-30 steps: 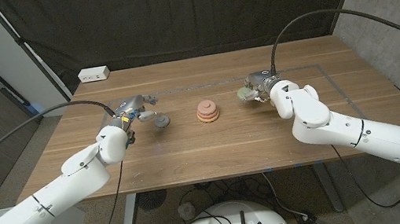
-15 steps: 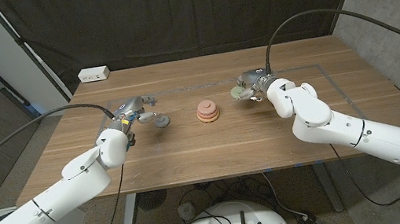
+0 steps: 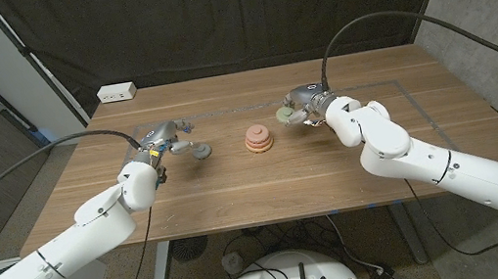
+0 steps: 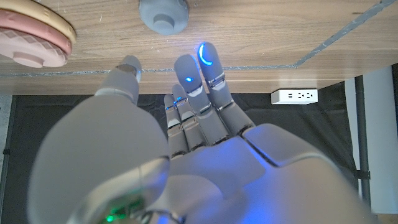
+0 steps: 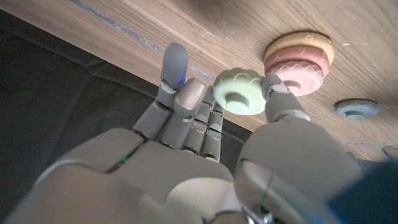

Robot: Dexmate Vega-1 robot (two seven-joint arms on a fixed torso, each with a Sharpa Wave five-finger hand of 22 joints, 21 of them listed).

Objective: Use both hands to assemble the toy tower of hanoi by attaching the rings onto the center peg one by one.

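Note:
A stack (image 3: pixel 259 139) with a pink ring on a tan ring stands at the table's middle, also seen in the left wrist view (image 4: pixel 34 43) and the right wrist view (image 5: pixel 298 59). My right hand (image 3: pixel 310 106) hovers just right of the stack and pinches a pale green ring (image 3: pixel 283 114) (image 5: pixel 238 93) between thumb and fingers. A grey ring (image 3: pixel 199 151) (image 4: pixel 163 14) (image 5: pixel 354 109) lies on the table left of the stack. My left hand (image 3: pixel 165 137) (image 4: pixel 186 124) is beside the grey ring, fingers stretched out, holding nothing.
A white power strip (image 3: pixel 116 93) (image 4: pixel 294 96) lies at the table's far left corner. Thin tape lines (image 3: pixel 399 83) mark the wooden table (image 3: pixel 266 186). A black curtain hangs behind the table.
My right hand has carried the pale green ring to the left, closer to the stack. My left hand and the grey ring have stayed where they were.

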